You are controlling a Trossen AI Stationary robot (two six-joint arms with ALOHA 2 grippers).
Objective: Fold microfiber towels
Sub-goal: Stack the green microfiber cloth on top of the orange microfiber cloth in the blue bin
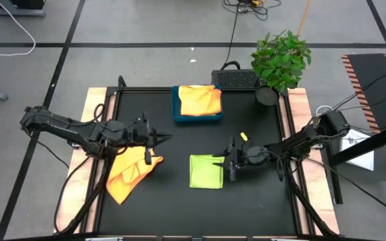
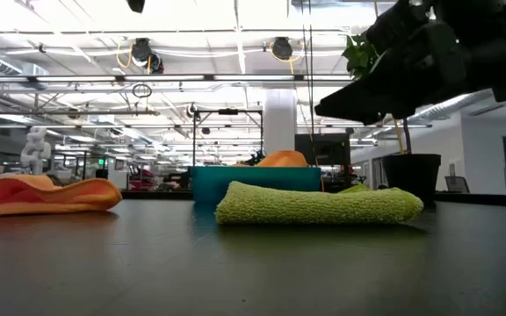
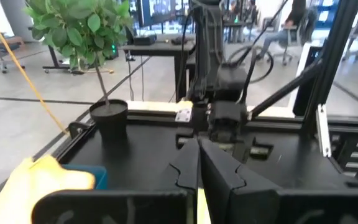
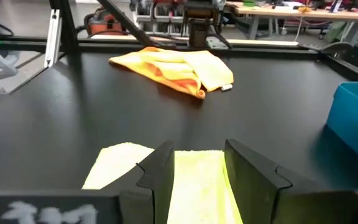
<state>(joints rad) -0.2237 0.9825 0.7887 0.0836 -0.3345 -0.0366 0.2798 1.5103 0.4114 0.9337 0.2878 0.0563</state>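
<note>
Right gripper [image 1: 228, 163], fingers spread, is hovering beside the folded lime green towel [image 1: 206, 171] at table centre. Left gripper [image 1: 158, 138], pressed together, is hanging above the crumpled orange-yellow towel [image 1: 130, 171], seemingly next for folding.

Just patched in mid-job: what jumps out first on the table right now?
The folded lime green microfiber towel lies near the table's middle, with the right gripper open just above its right edge. A crumpled orange and yellow microfiber towel sprawls at the left, under the left gripper, whose fingers are shut. At the back, another yellow towel sits in the rigid blue rectangular tray.
</note>
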